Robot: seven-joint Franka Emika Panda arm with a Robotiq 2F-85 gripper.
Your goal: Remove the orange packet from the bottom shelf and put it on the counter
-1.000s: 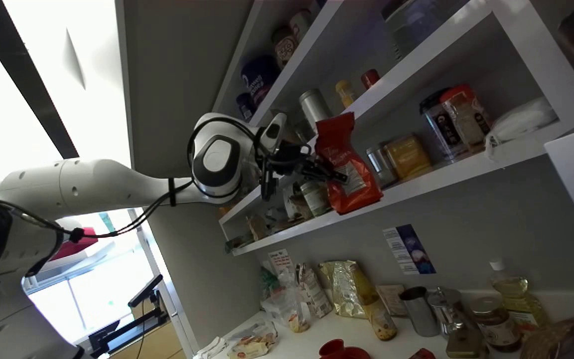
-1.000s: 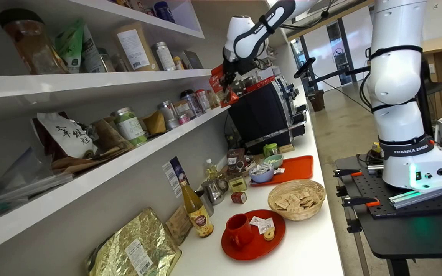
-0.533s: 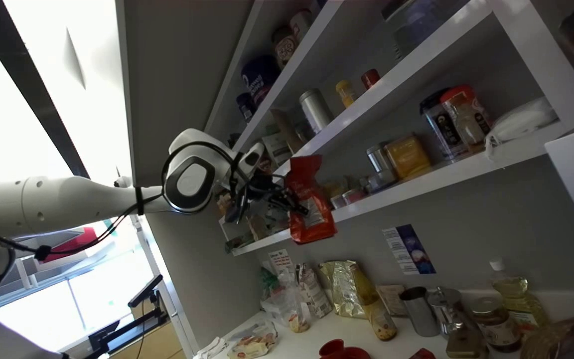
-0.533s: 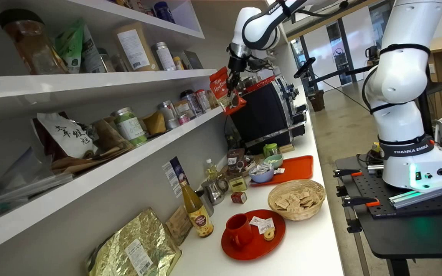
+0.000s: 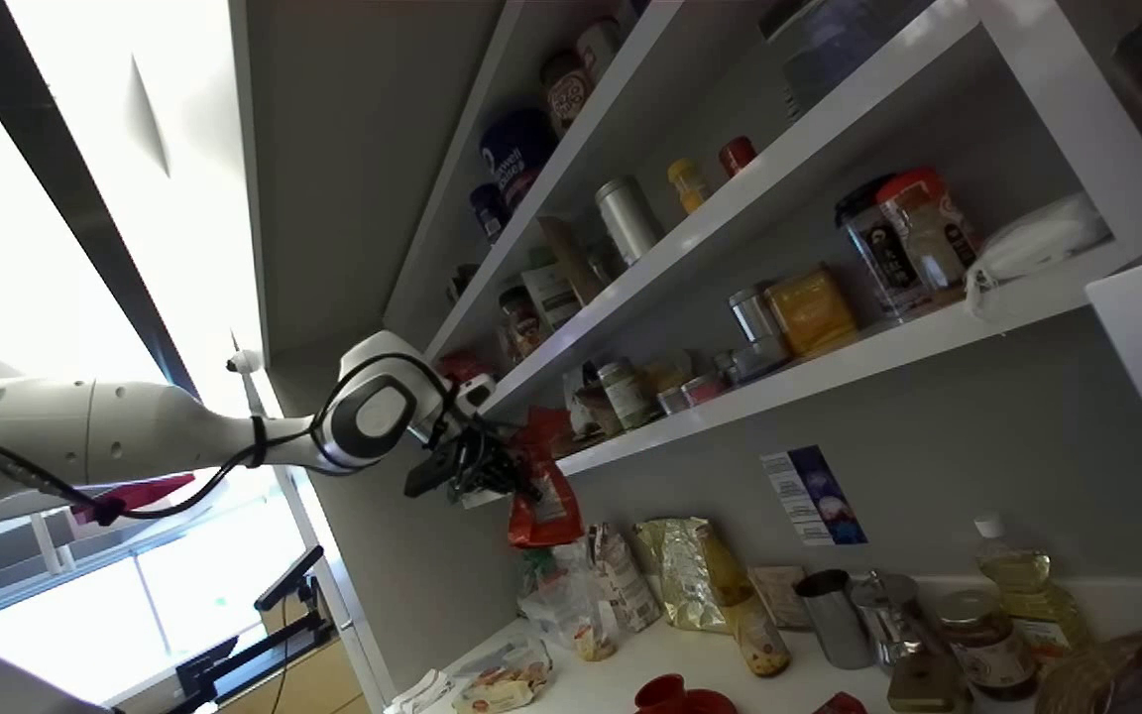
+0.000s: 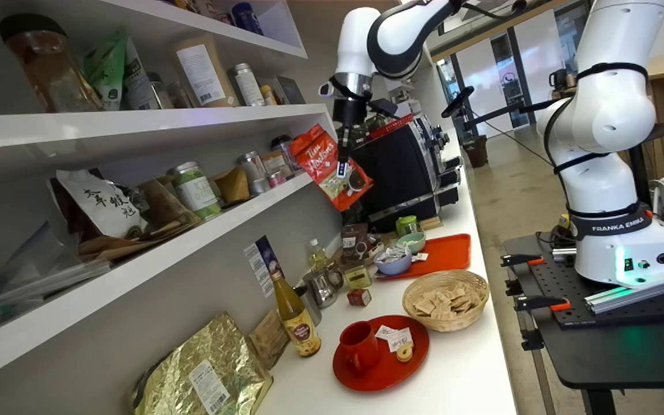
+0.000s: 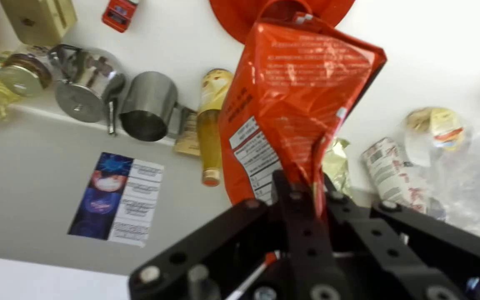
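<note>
In an exterior view, we see the packet (image 6: 323, 161) in the gripper (image 6: 342, 167), before the bottom shelf (image 6: 165, 253). On the counter (image 6: 459, 369) we find a mug (image 6: 361, 349) on a plate (image 6: 387, 377), a bottle (image 6: 294, 314) left of it and a basket (image 6: 453, 324) behind.

The arm (image 6: 617, 118) is made of smooth, rounded white segments (image 5: 165, 423), on which small round recesses (image 5: 120, 391) are seen. Black straps (image 5: 259, 441) are wrapped around them, and black cables (image 5: 107, 512) are run along the outside. At the base (image 6: 646, 259), FRANKA EMIKA is printed in white, and a green light strip (image 6: 619, 265) is lit. In the black gripper (image 7: 304, 179), round silver screws (image 7: 149, 274) are set.
</note>
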